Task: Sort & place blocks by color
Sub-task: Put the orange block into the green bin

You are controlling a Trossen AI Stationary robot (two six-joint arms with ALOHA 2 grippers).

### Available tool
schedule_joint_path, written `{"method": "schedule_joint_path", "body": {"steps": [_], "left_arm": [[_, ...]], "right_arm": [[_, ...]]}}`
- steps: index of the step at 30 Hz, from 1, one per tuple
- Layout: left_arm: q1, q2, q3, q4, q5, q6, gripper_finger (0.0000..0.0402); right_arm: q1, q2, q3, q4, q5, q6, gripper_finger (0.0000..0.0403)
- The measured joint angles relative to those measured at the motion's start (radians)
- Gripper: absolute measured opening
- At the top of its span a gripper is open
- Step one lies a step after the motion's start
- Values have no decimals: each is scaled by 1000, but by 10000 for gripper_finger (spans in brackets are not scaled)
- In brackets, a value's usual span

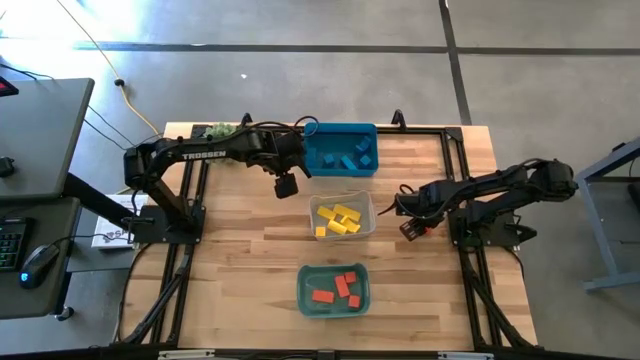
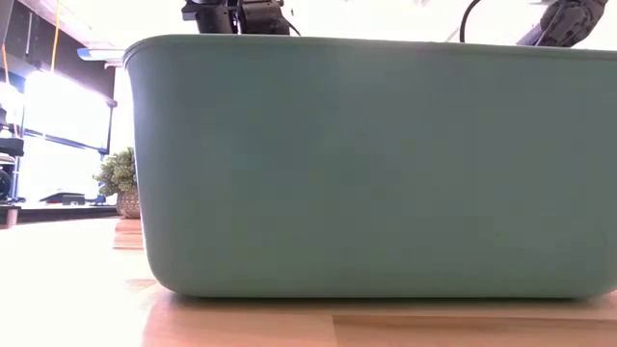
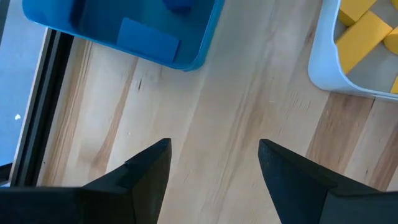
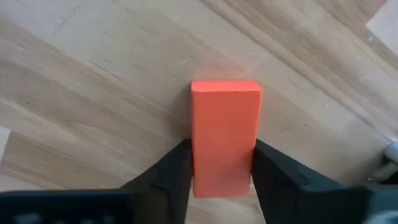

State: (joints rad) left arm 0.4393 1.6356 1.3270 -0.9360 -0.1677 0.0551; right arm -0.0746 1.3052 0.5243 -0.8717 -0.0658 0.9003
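One red bar block point(image 4: 225, 137) sits between the fingers of the right end effector point(image 1: 413, 229), which pinch its long sides, likely so it can go to the teal bin point(image 1: 334, 289) of red blocks. It is plain, matte and sharp-edged, just right of the clear bin point(image 1: 342, 216). The left end effector point(image 3: 214, 168) hangs open beside the blue bin point(image 1: 340, 150).

**A robotics lab or workshop bay**

You were looking at a work space, not a home. A pale wooden table point(image 1: 250, 250) stood on bare grey concrete floor point(image 1: 300, 80) crossed by dark seams. A black desk point(image 1: 40, 130) with a keyboard point(image 1: 8, 245) and mouse point(image 1: 38, 262) sat beside it, cables point(image 1: 125, 95) trailed across the floor, and bright windows point(image 2: 58, 116) lit the room behind.
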Motion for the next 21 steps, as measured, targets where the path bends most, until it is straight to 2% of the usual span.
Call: {"method": "schedule_joint_path", "body": {"steps": [3,10,21], "left_arm": [[0,0,0,0,0,-1,231],[0,0,0,10,0,-27,231],[-8,-39,-35,18,1,-29,231]], "right_arm": [[0,0,0,7,0,15,97],[0,1,13,4,-10,16,95],[3,4,125,-1,-13,43,95]]}}
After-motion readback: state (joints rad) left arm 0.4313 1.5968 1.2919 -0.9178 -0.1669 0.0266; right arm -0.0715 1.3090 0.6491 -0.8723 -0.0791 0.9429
